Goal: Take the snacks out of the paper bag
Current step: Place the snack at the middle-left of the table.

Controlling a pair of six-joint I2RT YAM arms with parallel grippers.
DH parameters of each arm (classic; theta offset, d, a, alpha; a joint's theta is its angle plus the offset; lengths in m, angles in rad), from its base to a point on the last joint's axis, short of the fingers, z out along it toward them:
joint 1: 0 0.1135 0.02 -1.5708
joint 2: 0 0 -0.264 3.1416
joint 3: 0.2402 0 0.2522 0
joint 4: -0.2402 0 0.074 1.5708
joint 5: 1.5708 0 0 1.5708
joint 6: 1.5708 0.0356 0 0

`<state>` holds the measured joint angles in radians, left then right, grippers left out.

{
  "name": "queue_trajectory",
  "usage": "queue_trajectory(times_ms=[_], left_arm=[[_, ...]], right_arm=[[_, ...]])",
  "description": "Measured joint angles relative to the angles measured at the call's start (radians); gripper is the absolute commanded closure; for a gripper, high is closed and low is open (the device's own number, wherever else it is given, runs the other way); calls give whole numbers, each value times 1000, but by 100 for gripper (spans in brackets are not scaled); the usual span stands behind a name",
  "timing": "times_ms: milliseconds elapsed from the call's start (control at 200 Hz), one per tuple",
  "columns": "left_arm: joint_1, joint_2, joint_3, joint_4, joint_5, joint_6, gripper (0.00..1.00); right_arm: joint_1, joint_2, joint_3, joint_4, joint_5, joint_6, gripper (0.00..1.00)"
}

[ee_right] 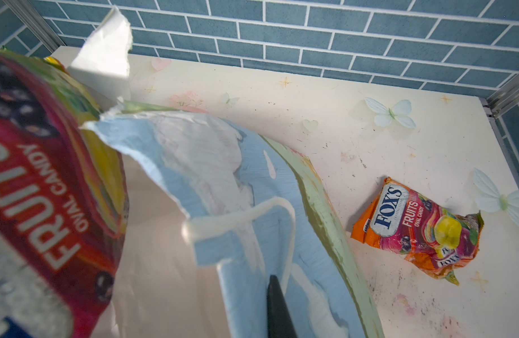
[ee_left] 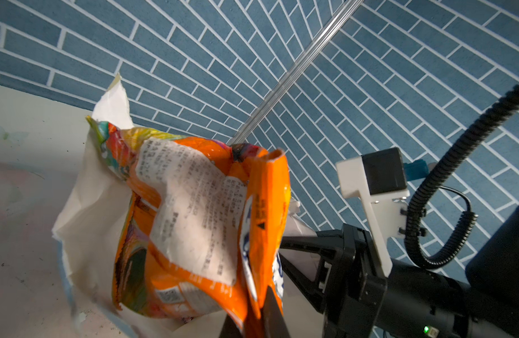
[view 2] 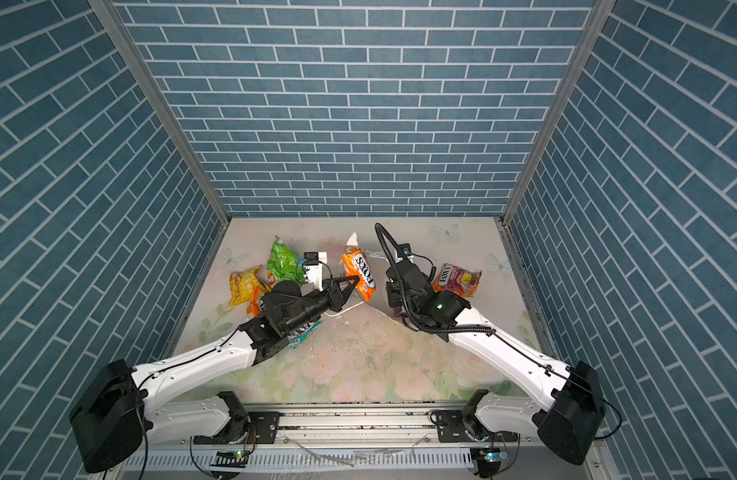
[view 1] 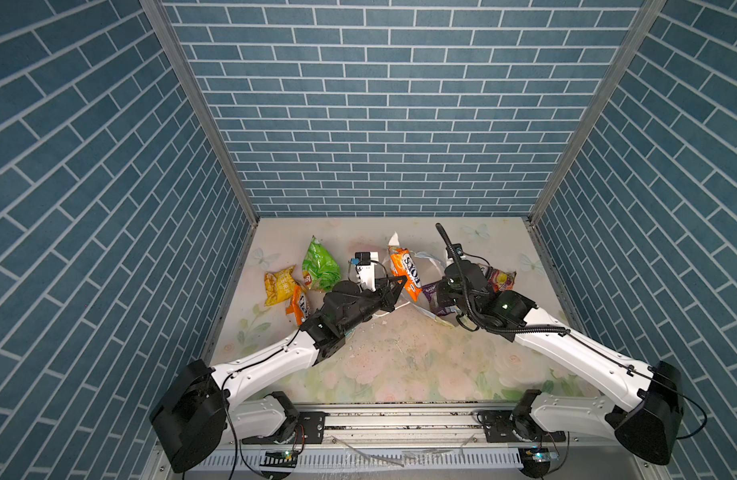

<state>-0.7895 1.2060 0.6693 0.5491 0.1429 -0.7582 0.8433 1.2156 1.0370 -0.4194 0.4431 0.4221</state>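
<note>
1. Black fingers of the left gripper sit closest to the left wrist lens, clamped on the bottom edge of an orange FOX'S packet.
2. That packet stands raised, its white printed label facing the wrist camera. The white inside of the paper bag shows behind and beneath it.
3. The right gripper is pinched tight on the bag's wall beside a white cord handle. Only one dark finger shows, laid against the blue printed outside; paper hides the other.
4. In both top views the bag lies crumpled and torn at mid-table between the two grippers, with a ripped white flap sticking up at its far edge.
5. Beyond the right arm, a second FOX'S packet lies flat on the floral tabletop, apart from the bag.
6. Beside the left arm lie a green chip bag and a yellow packet. A small orange pack touches the yellow one and is partly under the arm.
7. In a top view, a teal pack peeks out beneath the left forearm.
8. Blue brick-patterned walls enclose the table on three sides.
</note>
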Motion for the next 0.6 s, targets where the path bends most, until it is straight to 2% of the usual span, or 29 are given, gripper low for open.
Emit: queue_trajectory(times_ms=[600], left_arm=[[0,-108,48,-150,6,33,100]], right_arm=[[0,2,0,0,6,0,100]])
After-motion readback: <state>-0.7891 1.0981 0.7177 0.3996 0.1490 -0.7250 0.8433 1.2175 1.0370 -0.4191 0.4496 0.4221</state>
